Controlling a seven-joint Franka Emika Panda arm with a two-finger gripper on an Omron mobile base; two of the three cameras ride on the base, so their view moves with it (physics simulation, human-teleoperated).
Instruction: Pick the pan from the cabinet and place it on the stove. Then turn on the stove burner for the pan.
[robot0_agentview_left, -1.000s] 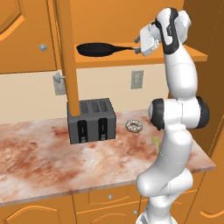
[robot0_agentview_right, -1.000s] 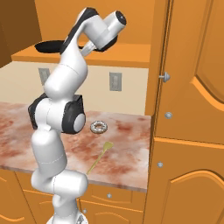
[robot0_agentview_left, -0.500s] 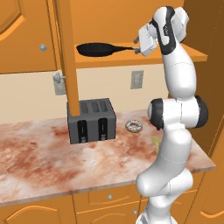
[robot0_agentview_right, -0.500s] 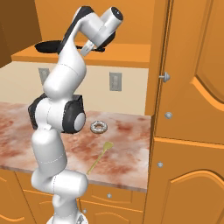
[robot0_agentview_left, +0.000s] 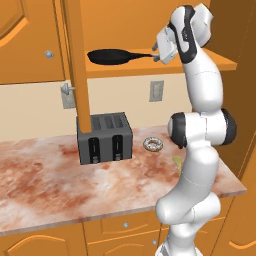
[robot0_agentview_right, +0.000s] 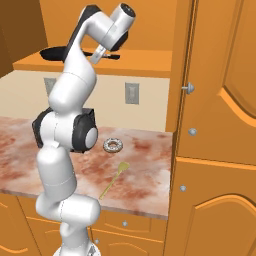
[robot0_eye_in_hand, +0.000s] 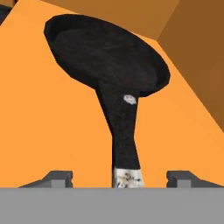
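Observation:
The black pan (robot0_eye_in_hand: 109, 52) lies flat on the shelf of the open orange-brown cabinet (robot0_agentview_left: 220, 62), its long handle pointing toward my hand. My gripper (robot0_eye_in_hand: 120, 177) is open, and its fingertips (robot0_eye_in_hand: 57, 177) stand on either side of the handle's end, with a gap on each side. From the left base the pan (robot0_agentview_left: 107, 56) sits left of the gripper (robot0_agentview_left: 156, 55), at shelf height. From the right base, the arm partly hides the pan (robot0_agentview_right: 52, 52), and the gripper (robot0_agentview_right: 102, 56) is at the handle. The stove is out of view.
An open cabinet door (robot0_agentview_left: 77, 75) hangs edge-on just left of the pan. A dark grey toaster (robot0_agentview_left: 104, 137) and a doughnut (robot0_agentview_left: 152, 144) rest on the reddish marbled counter (robot0_agentview_left: 45, 185) below. A yellow utensil (robot0_agentview_right: 114, 180) lies near the counter edge. A tall cabinet (robot0_agentview_right: 220, 100) stands at the right.
My hand has edged slightly left along the shelf toward the pan's handle. The pan has not moved.

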